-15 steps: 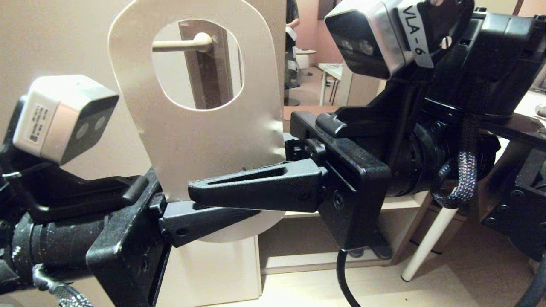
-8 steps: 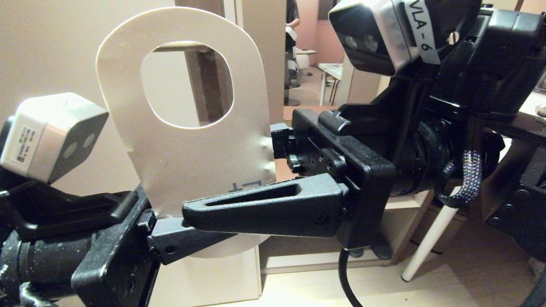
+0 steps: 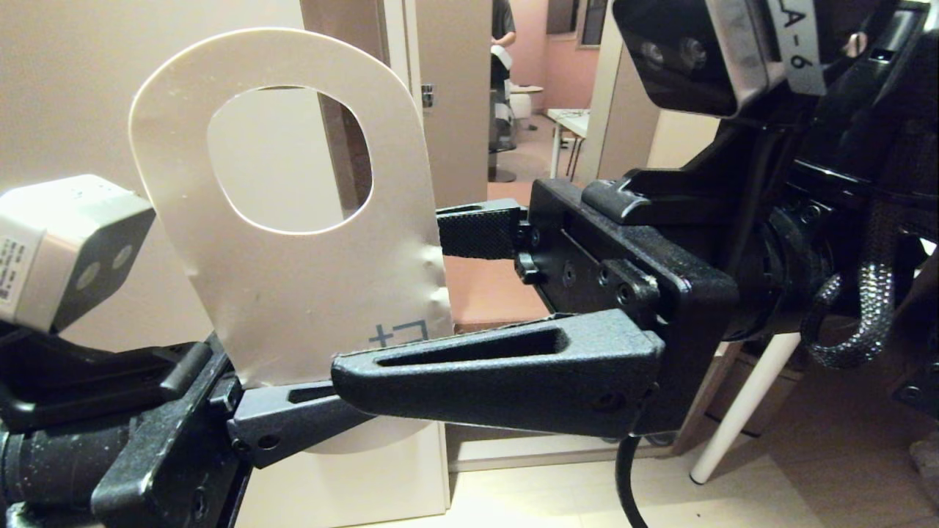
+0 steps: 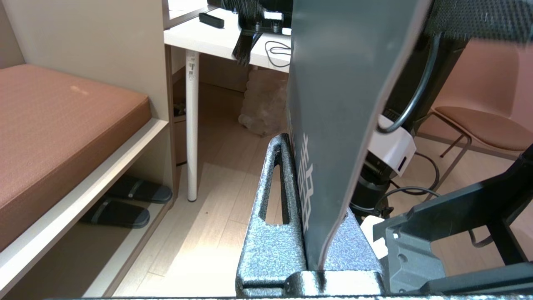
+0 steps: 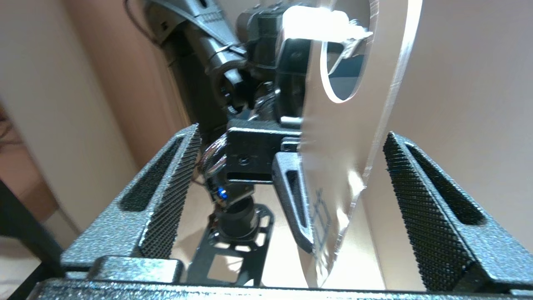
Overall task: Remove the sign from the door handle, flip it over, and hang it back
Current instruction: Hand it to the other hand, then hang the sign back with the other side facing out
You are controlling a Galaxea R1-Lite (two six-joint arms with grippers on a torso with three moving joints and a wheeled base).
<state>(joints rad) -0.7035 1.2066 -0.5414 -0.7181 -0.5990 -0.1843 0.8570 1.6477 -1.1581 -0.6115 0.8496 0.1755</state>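
Note:
My left gripper [image 3: 323,411] is shut on the lower end of the sign [image 3: 293,286] and holds it upright in front of the door. The white side faces the head view. In the left wrist view the sign [image 4: 333,104] shows its dark blue side with white characters, pinched between that gripper's [image 4: 308,166] fingers. My right gripper [image 3: 389,304] stands open, one finger on each side of the sign's right edge without touching it; in its wrist view the gripper [image 5: 291,133] has the sign [image 5: 337,137] in the gap. The door handle's lever is hidden; its brown backplate [image 3: 352,158] shows through the sign's hole.
A person [image 3: 502,29] shows in a mirror at the back. A white table leg [image 3: 741,411] slants at the right. Below are a bench with a brown cushion [image 4: 62,125], slippers [image 4: 125,204] under it, a white desk [image 4: 233,41] and a chair [image 4: 479,125].
My right gripper has opened and let go of the sign, drawing back to the right. The left gripper has carried the sign left and down, so the handle lever no longer shows through the hole.

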